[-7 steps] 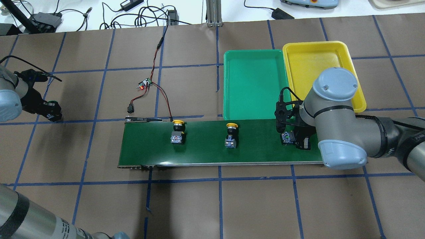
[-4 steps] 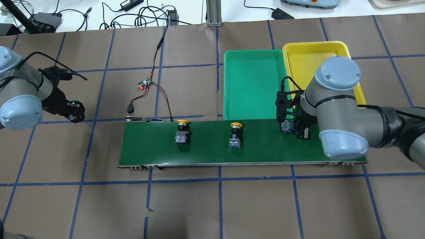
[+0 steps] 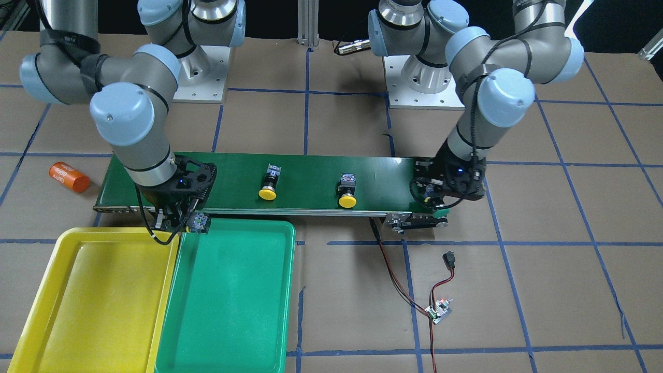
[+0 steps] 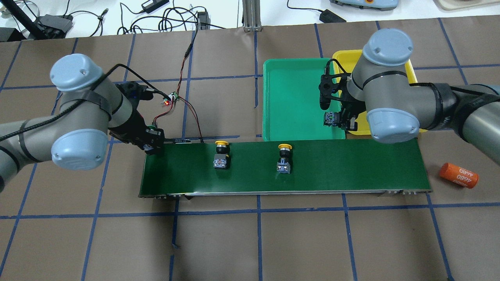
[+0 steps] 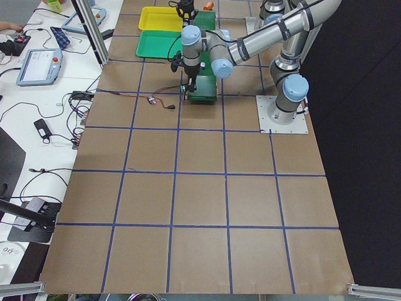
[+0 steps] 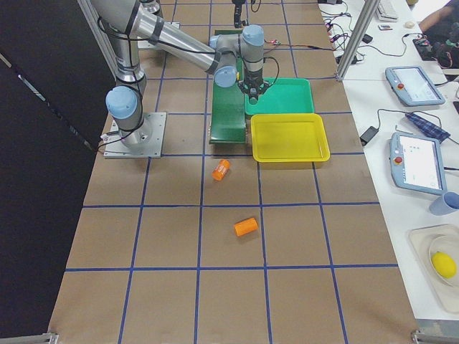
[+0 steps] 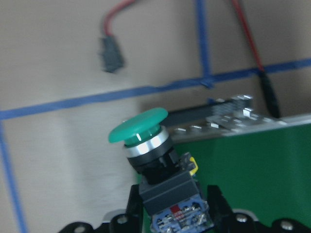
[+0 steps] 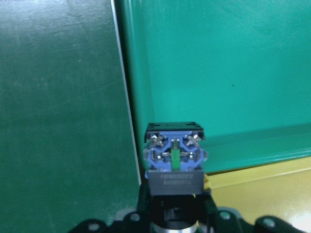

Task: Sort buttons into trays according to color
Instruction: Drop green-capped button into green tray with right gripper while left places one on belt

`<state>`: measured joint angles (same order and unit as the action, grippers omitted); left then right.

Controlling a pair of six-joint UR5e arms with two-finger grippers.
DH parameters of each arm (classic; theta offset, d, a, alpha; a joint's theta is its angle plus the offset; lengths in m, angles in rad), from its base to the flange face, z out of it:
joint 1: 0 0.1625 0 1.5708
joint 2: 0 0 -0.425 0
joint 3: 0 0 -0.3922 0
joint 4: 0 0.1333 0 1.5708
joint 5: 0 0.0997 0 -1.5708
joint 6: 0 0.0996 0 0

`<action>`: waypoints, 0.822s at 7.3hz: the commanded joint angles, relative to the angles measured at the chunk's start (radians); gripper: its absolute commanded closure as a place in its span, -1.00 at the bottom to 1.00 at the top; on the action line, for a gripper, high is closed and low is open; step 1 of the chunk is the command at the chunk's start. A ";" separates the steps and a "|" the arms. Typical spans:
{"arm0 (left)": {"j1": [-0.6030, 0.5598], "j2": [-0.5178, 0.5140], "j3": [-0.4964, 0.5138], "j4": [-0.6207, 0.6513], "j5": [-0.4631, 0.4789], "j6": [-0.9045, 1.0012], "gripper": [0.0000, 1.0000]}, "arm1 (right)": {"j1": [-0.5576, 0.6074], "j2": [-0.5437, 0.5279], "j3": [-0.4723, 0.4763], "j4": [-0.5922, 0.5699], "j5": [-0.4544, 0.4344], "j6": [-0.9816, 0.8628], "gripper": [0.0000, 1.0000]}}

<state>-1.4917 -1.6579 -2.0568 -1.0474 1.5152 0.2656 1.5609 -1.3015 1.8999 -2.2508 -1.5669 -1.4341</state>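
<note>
Sorting under way: the robot's left gripper (image 7: 172, 211) clamps a green-capped button (image 7: 146, 145) by its black body at the left end of the conveyor belt (image 4: 332, 168). The right gripper (image 4: 338, 120) grips another button (image 8: 174, 162), its cap hidden, over the green tray (image 3: 233, 300), at the corner nearest the belt and the adjoining yellow tray (image 3: 93, 305). On the belt lie the left yellow button (image 4: 220, 154) and the right yellow button (image 4: 284, 158), well apart, caps pointing toward the far side.

Grey arms (image 4: 97, 117), pale-blue joint caps (image 4: 392, 119), black cables (image 4: 27, 127).
</note>
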 commanded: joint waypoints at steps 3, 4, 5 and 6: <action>-0.098 0.015 -0.068 0.007 -0.013 -0.094 -0.91 | 0.016 0.179 -0.131 0.004 0.004 0.003 -0.33; -0.098 0.023 -0.063 0.013 -0.009 -0.083 -1.00 | 0.016 0.179 -0.130 0.007 0.005 0.003 -0.87; -0.082 0.041 -0.024 0.006 -0.009 -0.080 -1.00 | 0.014 0.174 -0.131 0.008 0.004 0.001 -0.99; -0.069 0.059 0.083 -0.093 -0.007 -0.072 -1.00 | 0.014 0.166 -0.131 0.010 0.004 0.003 -1.00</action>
<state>-1.5753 -1.6194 -2.0664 -1.0640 1.5062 0.1854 1.5761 -1.1288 1.7695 -2.2433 -1.5627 -1.4319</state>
